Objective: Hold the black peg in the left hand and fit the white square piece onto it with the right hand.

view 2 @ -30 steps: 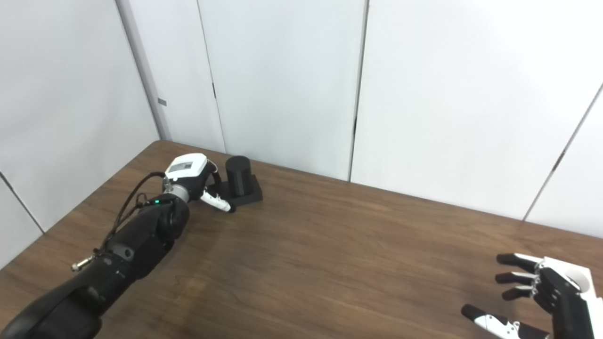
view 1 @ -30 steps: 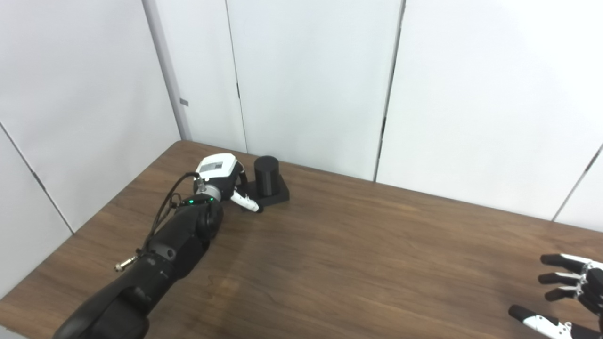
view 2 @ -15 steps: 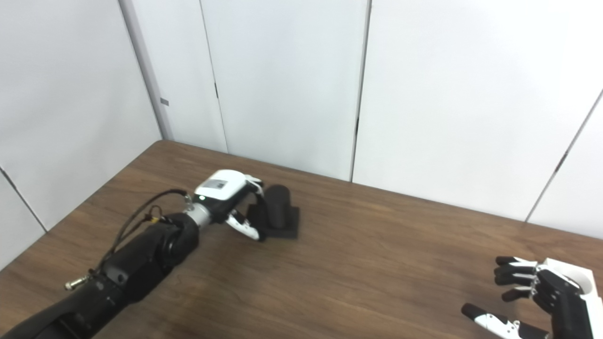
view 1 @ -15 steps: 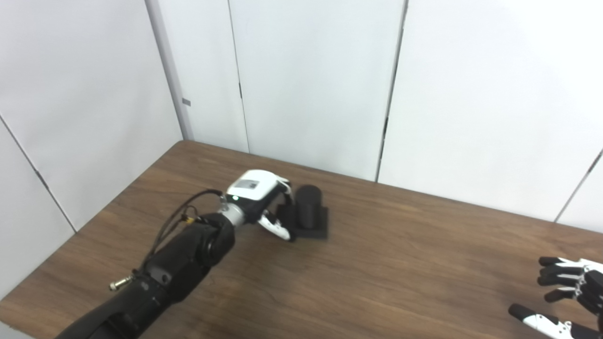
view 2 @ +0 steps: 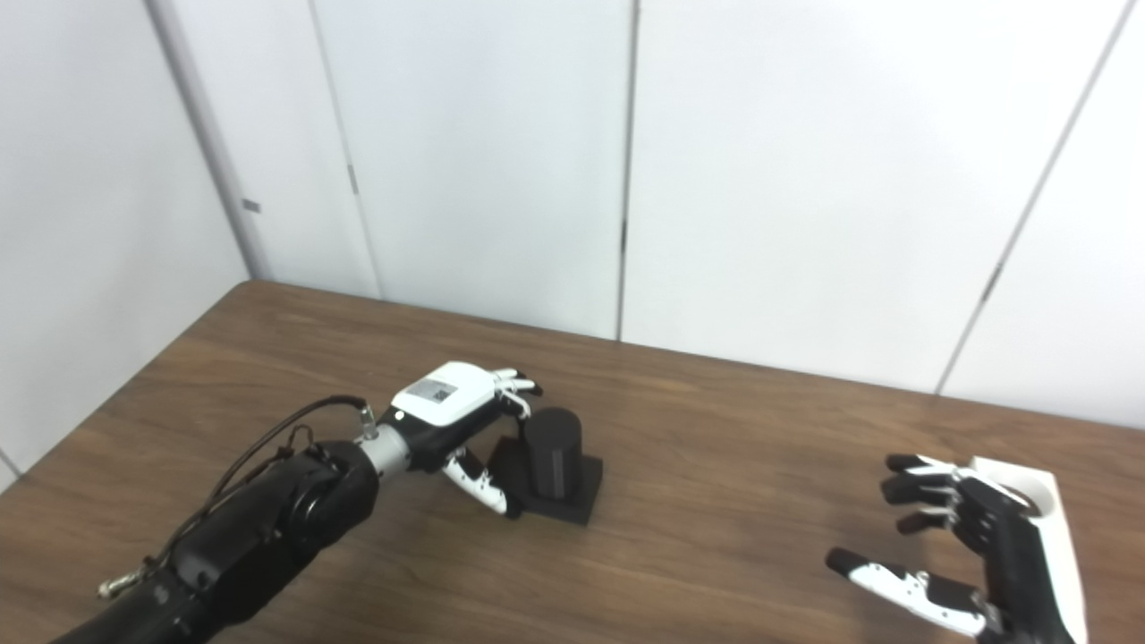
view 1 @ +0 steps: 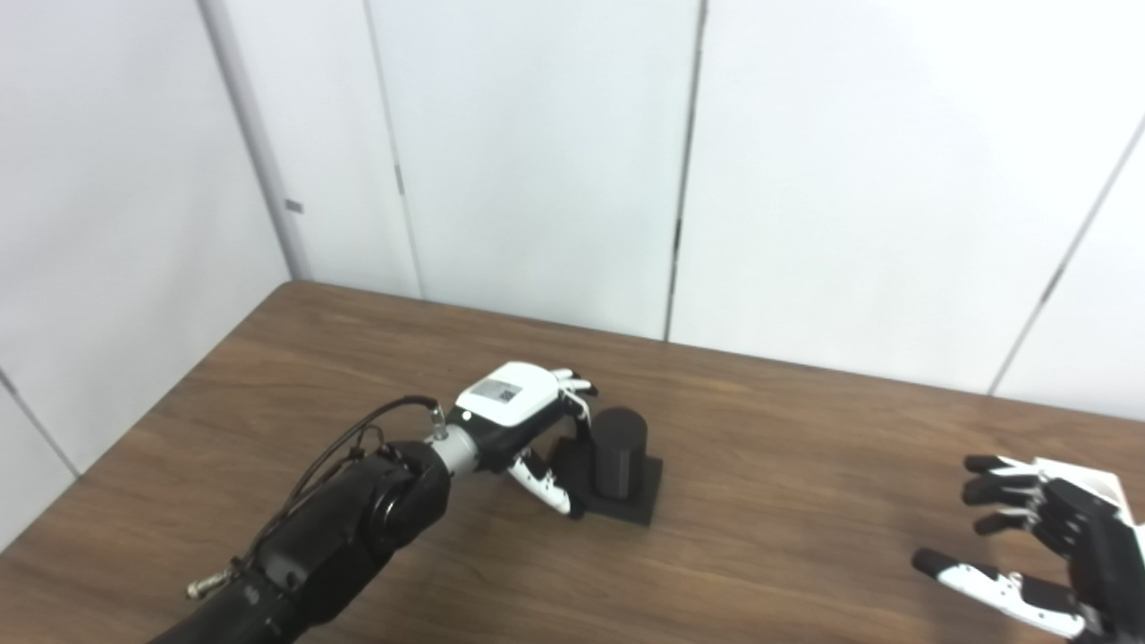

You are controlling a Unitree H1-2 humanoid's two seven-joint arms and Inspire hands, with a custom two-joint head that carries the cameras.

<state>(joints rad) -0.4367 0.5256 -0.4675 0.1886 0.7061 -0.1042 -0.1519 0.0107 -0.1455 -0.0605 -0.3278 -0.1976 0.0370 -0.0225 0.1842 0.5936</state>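
The black peg is a short upright cylinder on a square black base, standing on the brown table left of the middle. My left hand grips the base's left edge, with the fingers curled behind and the thumb along the front. My right hand hovers low at the table's near right, palm toward me and fingers spread, with nothing between them. A white shape shows just behind that hand. It is the white square piece, not the hand's own back.
White wall panels rise close behind the table's far edge. The table's left edge runs diagonally at the left. Bare wood lies between the peg and the right hand.
My left hand has dragged the peg from the far left corner toward the table's middle and nearer me. The camera has also shifted. The right hand sits slightly higher in view.
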